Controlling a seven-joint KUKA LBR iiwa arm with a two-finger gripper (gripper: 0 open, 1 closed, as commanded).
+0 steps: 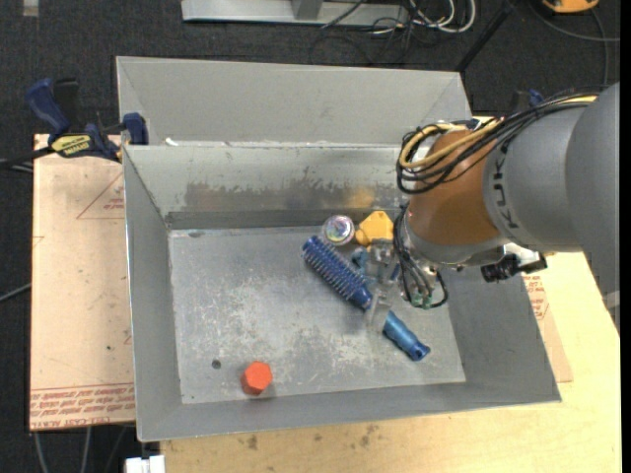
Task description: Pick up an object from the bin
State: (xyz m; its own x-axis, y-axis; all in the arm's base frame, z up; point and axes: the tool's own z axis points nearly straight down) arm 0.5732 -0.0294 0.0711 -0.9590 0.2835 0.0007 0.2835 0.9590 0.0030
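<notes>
My gripper (383,276) reaches down into the right half of the bin, over a blue bristled brush (335,269) that lies slanted on the floor. The brush's middle sits at the gripper's tip. A yellow rounded thing (375,228) lies just behind the gripper, with a shiny silver round cap (338,229) to its left. In front of the gripper, the brush's blue handle rests on the floor.
A small orange-red cap (257,377) lies alone near the bin's front left. The arm with its orange cover and cables hangs over the bin's right side, hiding the floor under it.
</notes>
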